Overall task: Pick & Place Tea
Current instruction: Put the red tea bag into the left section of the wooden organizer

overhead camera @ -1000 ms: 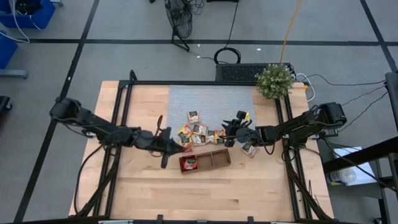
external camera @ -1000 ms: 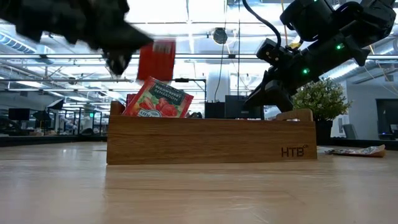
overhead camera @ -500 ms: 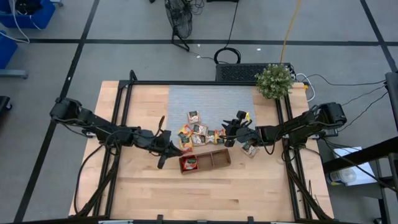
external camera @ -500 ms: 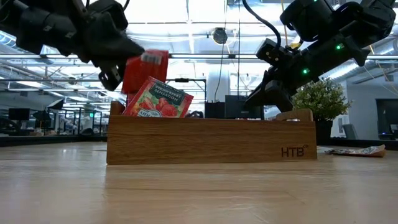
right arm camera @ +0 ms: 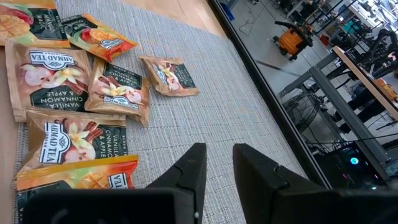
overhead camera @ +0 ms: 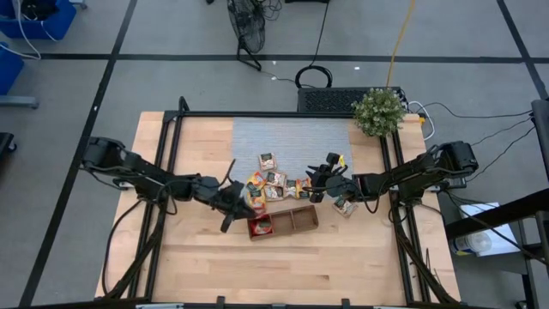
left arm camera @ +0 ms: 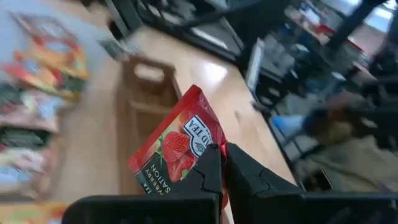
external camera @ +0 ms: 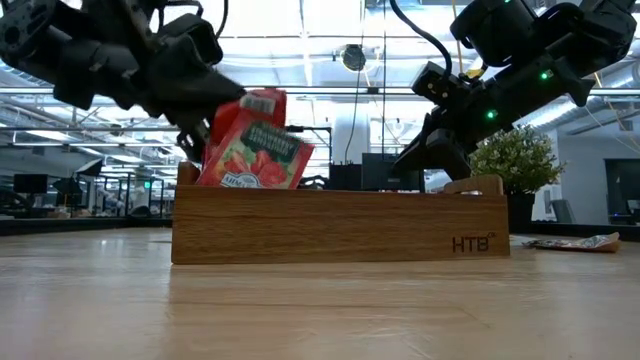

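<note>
Strawberry tea packet [left arm camera: 177,152], red, sits pinched in my left pincer [left arm camera: 222,163], left of centre in the overhead frame just above the wooden tray's [overhead camera: 300,220] left end. My right pincer [right arm camera: 216,167], fingers slightly spread and holding nothing, hovers beside the loose tea packets [right arm camera: 74,87] on the grey mat [overhead camera: 300,142].

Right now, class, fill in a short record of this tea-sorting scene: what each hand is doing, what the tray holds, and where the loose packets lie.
left hand: shut on strawberry tea packet, above the tray's left end
right hand: open, empty, over the grey mat
wooden tray: one red packet in its left compartment
loose packets: scattered on the mat behind the tray
</note>
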Available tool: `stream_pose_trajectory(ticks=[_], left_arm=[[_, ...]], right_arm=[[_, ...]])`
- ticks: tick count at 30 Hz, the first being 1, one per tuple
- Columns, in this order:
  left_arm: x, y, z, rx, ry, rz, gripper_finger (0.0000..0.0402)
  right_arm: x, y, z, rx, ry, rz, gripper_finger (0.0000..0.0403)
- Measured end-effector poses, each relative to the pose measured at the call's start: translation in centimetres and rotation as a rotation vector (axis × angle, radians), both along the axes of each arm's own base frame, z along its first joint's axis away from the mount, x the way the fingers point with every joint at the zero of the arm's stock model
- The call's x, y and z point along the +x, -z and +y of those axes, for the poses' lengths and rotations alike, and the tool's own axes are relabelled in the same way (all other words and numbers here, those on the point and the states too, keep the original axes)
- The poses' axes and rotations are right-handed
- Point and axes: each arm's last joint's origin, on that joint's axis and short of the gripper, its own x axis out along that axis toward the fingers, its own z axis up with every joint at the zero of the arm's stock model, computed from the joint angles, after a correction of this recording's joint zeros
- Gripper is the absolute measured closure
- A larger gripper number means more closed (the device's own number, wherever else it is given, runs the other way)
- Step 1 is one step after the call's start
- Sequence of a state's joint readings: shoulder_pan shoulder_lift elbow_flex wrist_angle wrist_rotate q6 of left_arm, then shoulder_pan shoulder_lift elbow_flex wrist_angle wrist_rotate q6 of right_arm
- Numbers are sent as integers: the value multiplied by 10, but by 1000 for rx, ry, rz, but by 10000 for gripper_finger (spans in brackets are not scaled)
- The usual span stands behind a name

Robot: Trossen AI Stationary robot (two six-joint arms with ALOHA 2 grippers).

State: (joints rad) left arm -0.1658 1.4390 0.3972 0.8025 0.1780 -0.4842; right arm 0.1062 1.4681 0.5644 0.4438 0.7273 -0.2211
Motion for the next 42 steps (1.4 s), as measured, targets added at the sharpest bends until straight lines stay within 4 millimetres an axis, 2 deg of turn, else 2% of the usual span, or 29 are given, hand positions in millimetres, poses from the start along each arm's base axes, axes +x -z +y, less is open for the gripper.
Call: stream_pose_trajectory(ticks=[11,25,36,42], left_arm=[[-1,0,-3,-62,80,24,392],[-1,3,1,3,73,17,394],[12,28,5,-29,68,42,394],[13,45,6,-64,63,125,394]], right_arm=[[0,0,0,-2,-1,2,332],[0,0,0,-2,-1,1,332],[0,0,0,-2,-1,2,332],[0,0,0,-2,-1,1,332]])
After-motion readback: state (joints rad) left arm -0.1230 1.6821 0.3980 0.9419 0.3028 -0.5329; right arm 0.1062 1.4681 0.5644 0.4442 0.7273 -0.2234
